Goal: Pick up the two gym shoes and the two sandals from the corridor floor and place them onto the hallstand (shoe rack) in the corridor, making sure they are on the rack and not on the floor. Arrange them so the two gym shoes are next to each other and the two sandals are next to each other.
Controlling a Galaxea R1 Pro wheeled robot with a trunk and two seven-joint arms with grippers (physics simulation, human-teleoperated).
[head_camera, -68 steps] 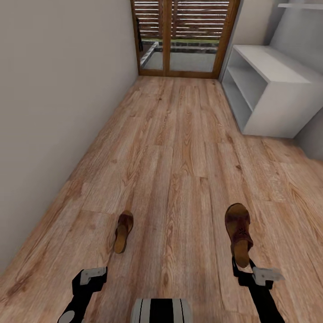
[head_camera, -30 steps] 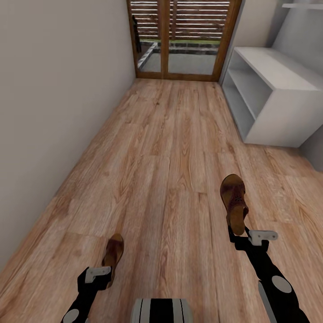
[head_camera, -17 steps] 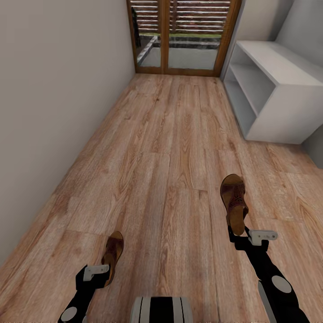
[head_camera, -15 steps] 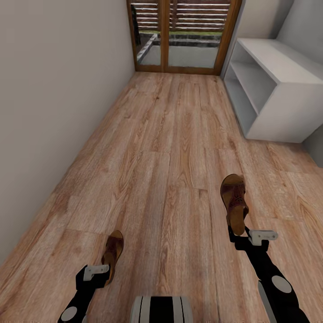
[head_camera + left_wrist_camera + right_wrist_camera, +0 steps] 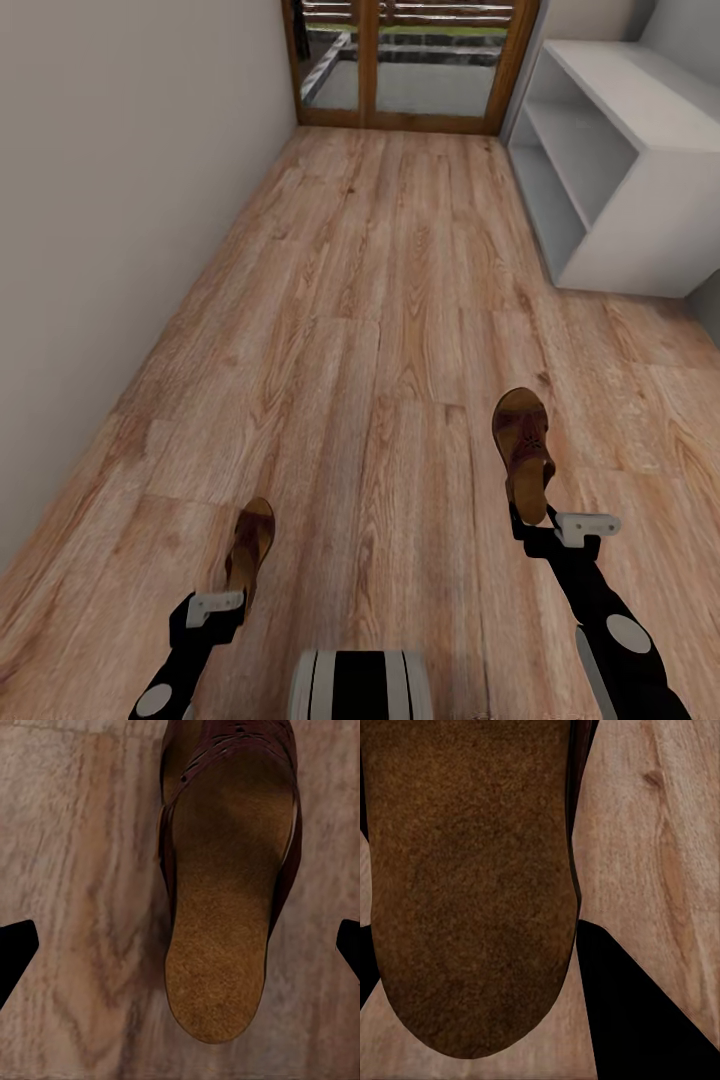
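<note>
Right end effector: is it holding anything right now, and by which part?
Yes. The right end effector holds a brown sandal by its heel end, toe pointing away from the robot.

Home corridor — wood-plank floor (image 5: 400, 260), hallstand (image 5: 625, 150), glazed door (image 5: 405, 60).

Both arms reach forward and down from the bottom of the head view, black with grey joint discs. The right gripper (image 5: 531, 530) sits farther forward than the left gripper (image 5: 232, 612), at the end of a longer visible stretch of forearm. Its jaws are closed on the heel end of a sandal (image 5: 524, 452), which juts straight ahead of the fingertips; in the right wrist view the footbed (image 5: 472, 877) lies pressed between the dark fingers (image 5: 637, 1005). The left gripper has its jaws spread wide, the fingertips (image 5: 15, 952) well apart on either side of the second sandal (image 5: 225, 885) without touching it.
</note>
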